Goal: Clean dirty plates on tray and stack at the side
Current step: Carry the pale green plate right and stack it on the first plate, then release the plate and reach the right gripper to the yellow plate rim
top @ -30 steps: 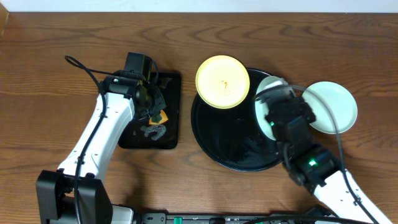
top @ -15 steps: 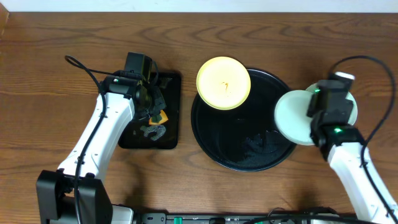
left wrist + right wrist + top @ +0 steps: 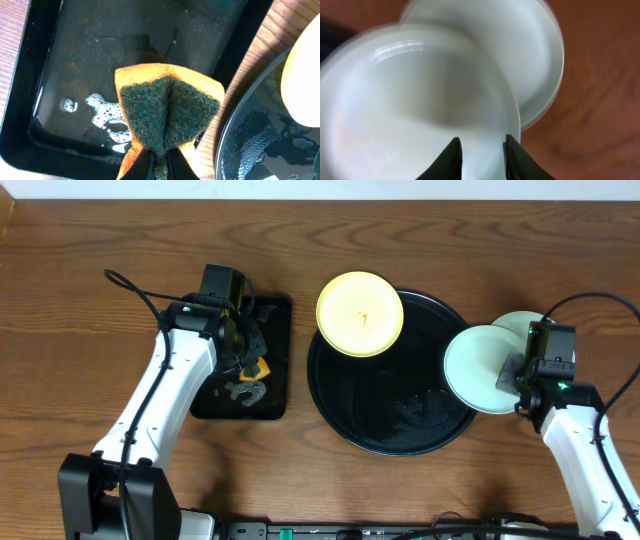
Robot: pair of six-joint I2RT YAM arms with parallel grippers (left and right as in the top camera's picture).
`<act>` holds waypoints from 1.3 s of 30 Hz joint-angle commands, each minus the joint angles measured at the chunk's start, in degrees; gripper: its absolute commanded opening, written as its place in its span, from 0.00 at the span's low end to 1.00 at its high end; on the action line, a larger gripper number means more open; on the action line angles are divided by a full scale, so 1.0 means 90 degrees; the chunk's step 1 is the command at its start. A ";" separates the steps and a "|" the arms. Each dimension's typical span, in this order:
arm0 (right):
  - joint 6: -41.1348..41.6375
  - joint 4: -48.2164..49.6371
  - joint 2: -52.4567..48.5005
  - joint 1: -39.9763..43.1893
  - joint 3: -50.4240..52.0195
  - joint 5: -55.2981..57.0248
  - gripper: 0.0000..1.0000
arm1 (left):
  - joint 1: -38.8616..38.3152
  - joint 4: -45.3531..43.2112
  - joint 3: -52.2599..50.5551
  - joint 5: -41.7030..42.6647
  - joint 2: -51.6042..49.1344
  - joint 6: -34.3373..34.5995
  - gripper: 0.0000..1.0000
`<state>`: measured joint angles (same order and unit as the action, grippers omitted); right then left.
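Observation:
The pale yellow plate [image 3: 360, 313] with an orange smear sits on the back left rim of the round black tray [image 3: 370, 395]; its edge shows in the left wrist view [image 3: 305, 85]. My right gripper [image 3: 520, 375] is part open above a pale mint plate [image 3: 480, 368], which lies over the tray's right rim. That plate [image 3: 415, 100] overlaps a second mint plate [image 3: 540, 55] lying on the table [image 3: 535, 325]. The right fingers [image 3: 482, 155] sit above the released plate, near its edge. My left gripper [image 3: 159, 167] is shut on an orange and green sponge [image 3: 167, 115] above the rectangular tray.
The small rectangular black tray [image 3: 275, 395] holds water and suds [image 3: 100, 112] at left centre. Wet suds lie in the round tray [image 3: 425, 412]. A black cable [image 3: 135, 290] loops from the left arm. Bare wood table lies all around.
My right arm has swung the mint plate from above the round tray's right side out to the right, partly over the second mint plate. The left arm and sponge have not moved.

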<state>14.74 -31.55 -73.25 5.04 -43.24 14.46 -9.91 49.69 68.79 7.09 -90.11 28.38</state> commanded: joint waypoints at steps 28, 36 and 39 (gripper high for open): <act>-0.1766 -0.1073 -0.0568 -0.1202 0.0080 -0.5236 0.12 | 0.0027 0.0046 -0.0034 -0.0083 0.0080 -0.0102 0.08; -0.1018 -0.0282 -0.0984 -0.1462 0.0080 -0.3016 0.09 | 0.0027 0.0046 -0.0034 -0.0080 0.0080 -0.0102 0.08; -0.0466 0.0104 -0.0981 -0.1457 0.0080 -0.1571 0.11 | 0.0027 0.0049 -0.0034 -0.0080 0.0080 -0.0102 0.08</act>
<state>5.26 -31.88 -82.02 -7.60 -42.78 -14.57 -9.89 49.76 68.79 7.09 -90.11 28.38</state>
